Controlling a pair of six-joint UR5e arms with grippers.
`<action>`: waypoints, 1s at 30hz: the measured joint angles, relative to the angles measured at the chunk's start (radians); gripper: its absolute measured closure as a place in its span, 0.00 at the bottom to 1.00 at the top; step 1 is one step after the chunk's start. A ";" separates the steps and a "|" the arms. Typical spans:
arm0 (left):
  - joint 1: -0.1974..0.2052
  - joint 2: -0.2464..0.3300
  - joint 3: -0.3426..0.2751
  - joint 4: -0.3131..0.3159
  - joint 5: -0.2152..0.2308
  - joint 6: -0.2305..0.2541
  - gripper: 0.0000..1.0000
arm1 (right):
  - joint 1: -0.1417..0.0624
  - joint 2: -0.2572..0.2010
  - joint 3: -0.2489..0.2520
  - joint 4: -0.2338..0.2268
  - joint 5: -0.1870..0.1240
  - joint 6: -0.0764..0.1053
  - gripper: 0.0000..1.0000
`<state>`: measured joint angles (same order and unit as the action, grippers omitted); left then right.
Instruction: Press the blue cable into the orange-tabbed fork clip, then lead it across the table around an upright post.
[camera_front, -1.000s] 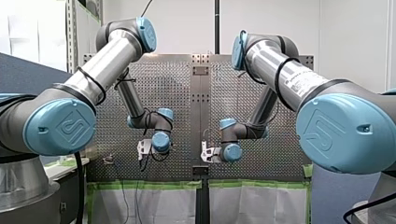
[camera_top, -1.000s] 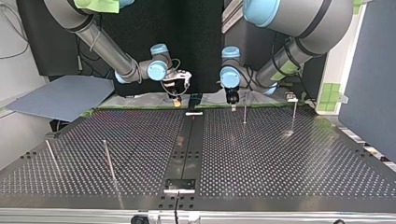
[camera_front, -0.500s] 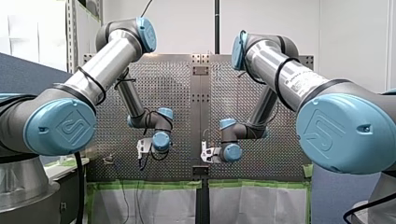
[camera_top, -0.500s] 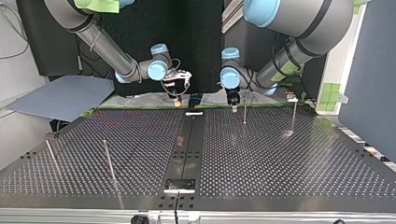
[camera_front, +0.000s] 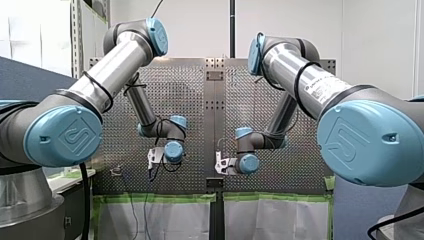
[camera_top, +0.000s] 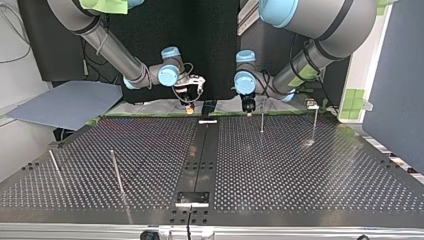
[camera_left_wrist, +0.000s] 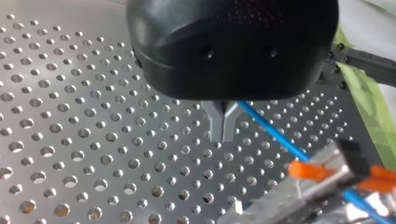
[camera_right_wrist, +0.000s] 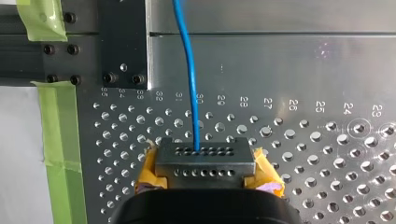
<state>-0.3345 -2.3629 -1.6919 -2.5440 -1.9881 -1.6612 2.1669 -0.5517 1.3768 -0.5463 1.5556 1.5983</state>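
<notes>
Gripping at both ends, is that your read?

It is. My left gripper (camera_left_wrist: 223, 133) has its metal jaws clenched, and the blue cable (camera_left_wrist: 275, 135) comes out right at them, so I call it pinched there. My right gripper (camera_right_wrist: 205, 161) is clamped too, with yellow pads (camera_right_wrist: 266, 172) on either side and the cable running straight into the jaws.

And the fork clip (camera_left_wrist: 327, 170)?

On the bench (camera_top: 300, 175), near the left jaws. The cable runs on across it between the orange tabs, but it's blurred there. Seated or just lying over the fork, I can't tell.

How will that cable handle?

Thin, light and limp between holds, with slick insulation, I'd judge. It bows rather than pushes, so press it from close beside the clip, on a short span that can't buckle. Pull hard and it could slip through the jaws or pop out of the fork.

Then the upright post (camera_top: 261, 120)?

It's near my left arm in the top view. Gentle tension, a wide sweep, and let the cable wrap.
</notes>
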 joint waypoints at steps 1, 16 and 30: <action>0.000 0.000 0.000 0.000 0.000 0.001 0.98 | 0.000 0.000 0.000 0.000 0.000 0.000 1.00; -0.012 0.009 0.000 -0.041 -0.011 0.013 0.98 | -0.007 -0.007 -0.011 0.010 0.014 -0.004 1.00; -0.066 0.123 0.000 -0.072 -0.020 -0.027 0.98 | -0.002 -0.122 -0.021 0.113 0.053 -0.005 1.00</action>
<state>-0.4010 -2.2399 -1.6916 -2.6161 -2.0082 -1.6883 2.1650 -0.6739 1.3558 -0.4333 1.6083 1.5935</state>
